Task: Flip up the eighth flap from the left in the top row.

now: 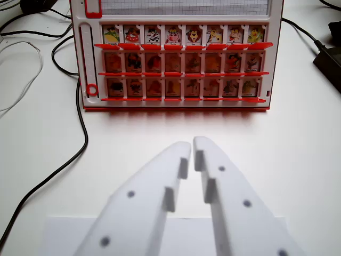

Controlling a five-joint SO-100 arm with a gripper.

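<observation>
Hovering above the white worktop point(298, 138), my fingers point(192, 143) are nearly closed, tips almost touching, grasping nothing. The board point(178, 56) stands well ahead. Its eighth top-row flap point(256, 34) sits at the wrist view's right end.

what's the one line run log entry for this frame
phase: approach | gripper: nearly shut, empty, above table short of game board | top-row flaps: all open | eighth flap: untouched
</observation>
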